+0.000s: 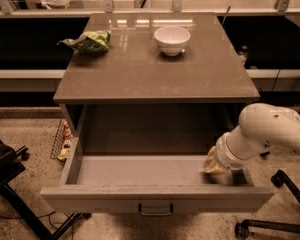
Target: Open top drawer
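The top drawer [90,200] is a pale grey drawer pulled far out of the cabinet toward the camera. Its deep grey interior [140,170] shows nothing in it. A small dark handle [155,210] sits at the middle of its front. My gripper [215,165] reaches into the drawer at its right end, just behind the front panel. The white arm [270,131] comes in from the right. The lower drawer is hidden under the open one.
A white bowl [172,39] and a green bag [90,41] lie on the cabinet top [155,79]. A dark chair [5,174] stands at the left and a chair base [270,225] at the lower right. A wire rack [62,139] is beside the cabinet's left side.
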Available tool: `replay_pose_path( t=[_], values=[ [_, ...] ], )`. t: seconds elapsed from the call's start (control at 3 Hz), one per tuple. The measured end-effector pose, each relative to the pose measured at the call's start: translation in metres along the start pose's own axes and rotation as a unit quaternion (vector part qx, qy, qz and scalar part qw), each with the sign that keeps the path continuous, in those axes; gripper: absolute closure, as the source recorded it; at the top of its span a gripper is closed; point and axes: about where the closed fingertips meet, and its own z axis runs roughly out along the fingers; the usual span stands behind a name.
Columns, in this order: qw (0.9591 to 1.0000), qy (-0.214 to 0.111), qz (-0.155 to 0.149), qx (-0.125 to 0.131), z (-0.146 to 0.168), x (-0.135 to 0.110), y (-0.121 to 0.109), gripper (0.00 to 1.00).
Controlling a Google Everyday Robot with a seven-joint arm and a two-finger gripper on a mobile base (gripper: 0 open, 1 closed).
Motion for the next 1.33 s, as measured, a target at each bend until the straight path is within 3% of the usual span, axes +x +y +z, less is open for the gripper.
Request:
replay_pose_path(
  t=[0.33, 0.67, 1.0, 1.33],
  values=[
    [0.9995, -0.014, 0.010, -0.026, 0.006, -0.008, 0.037, 1.00],
    [0.9964, -0.044, 0.021, -0.069, 0.014, -0.021, 0.091, 1.00],
    [0.9964, -0.044, 0.021, -0.069, 0.014, -0.021, 0.090, 0.84],
    [0.9964, -0.044, 0.021, -0.070, 0.014, -0.021, 0.091, 0.61]
  ],
)
